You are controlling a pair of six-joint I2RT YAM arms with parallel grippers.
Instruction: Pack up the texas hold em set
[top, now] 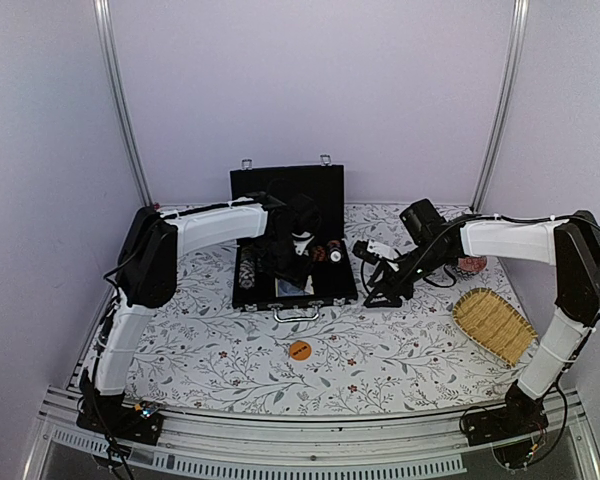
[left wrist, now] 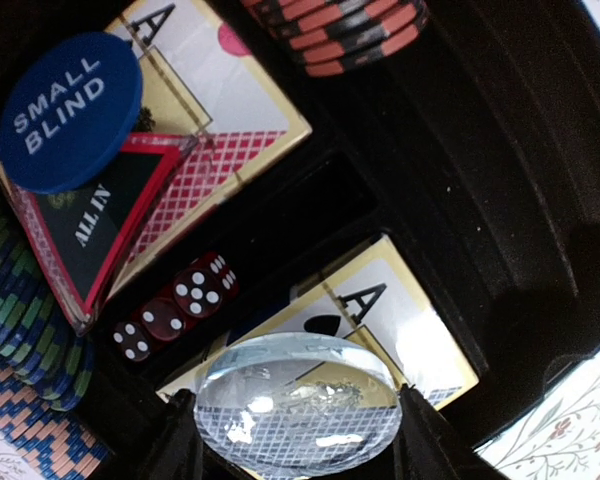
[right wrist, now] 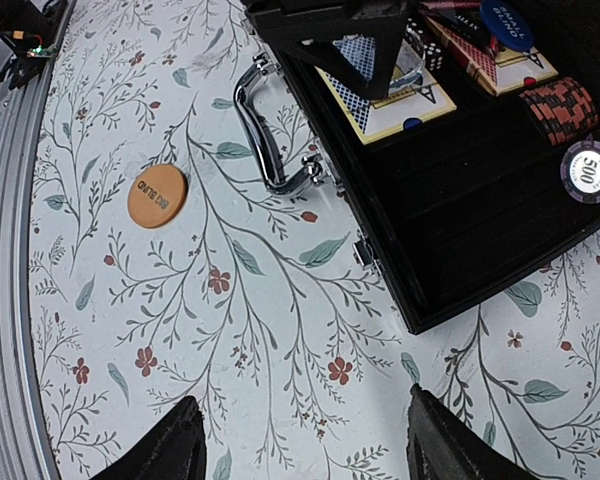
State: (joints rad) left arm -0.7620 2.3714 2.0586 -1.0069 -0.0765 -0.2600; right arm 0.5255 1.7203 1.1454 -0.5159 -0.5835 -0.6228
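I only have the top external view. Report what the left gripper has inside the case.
Observer: A clear disc fills the gap between the left gripper's fingers, finger to finger, above an ace card.
Operator: Read me the orange disc on the table.
Observer: The orange disc is printed BIG BLIND. It lies flat on the tablecloth, apart from the case, on its handle side.
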